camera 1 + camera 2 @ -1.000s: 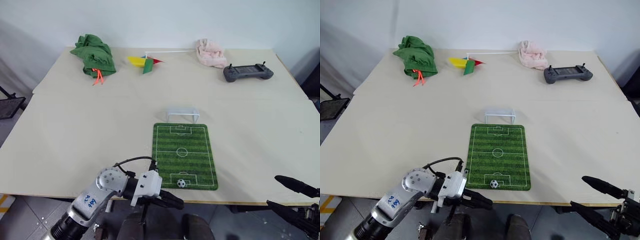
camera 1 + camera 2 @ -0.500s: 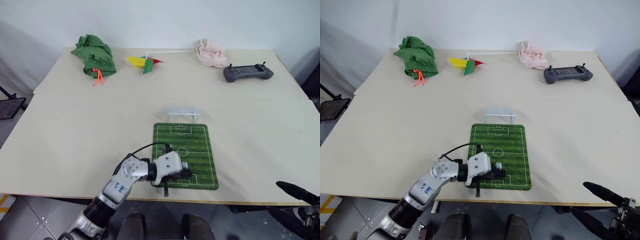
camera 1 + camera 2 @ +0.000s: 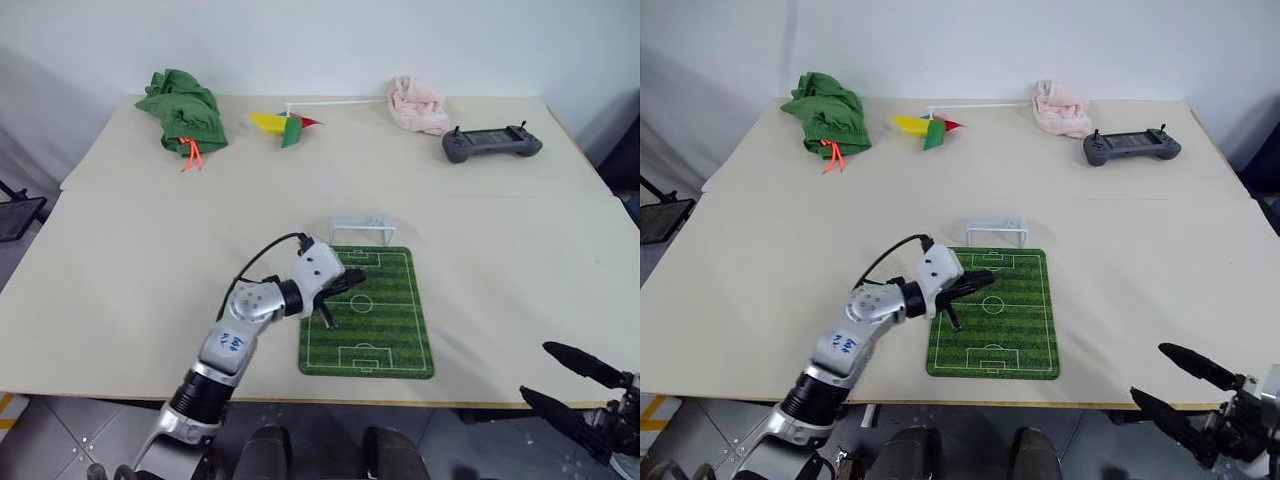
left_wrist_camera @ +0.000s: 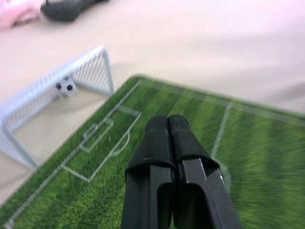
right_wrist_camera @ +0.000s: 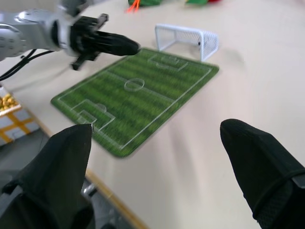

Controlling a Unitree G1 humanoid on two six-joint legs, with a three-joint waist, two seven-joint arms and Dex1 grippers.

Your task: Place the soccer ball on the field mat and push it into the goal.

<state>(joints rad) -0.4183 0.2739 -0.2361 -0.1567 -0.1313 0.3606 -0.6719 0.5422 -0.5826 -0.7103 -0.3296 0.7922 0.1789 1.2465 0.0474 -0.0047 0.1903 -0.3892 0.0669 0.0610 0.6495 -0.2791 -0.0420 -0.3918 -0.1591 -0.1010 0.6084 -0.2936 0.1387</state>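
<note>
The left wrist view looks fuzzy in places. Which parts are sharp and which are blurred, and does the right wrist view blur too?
Left wrist view: the shut left tool is fairly sharp; the field mat smears toward the near side, while the goal and soccer ball look soft. Right wrist view: the open right tool's fingers are dark, blurred shapes; the mat's pitch lines stay readable.

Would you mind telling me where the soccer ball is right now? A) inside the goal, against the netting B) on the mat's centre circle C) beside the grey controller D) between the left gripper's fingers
A: the soccer ball sits inside the goal, against its netting, beyond the field mat.
</note>
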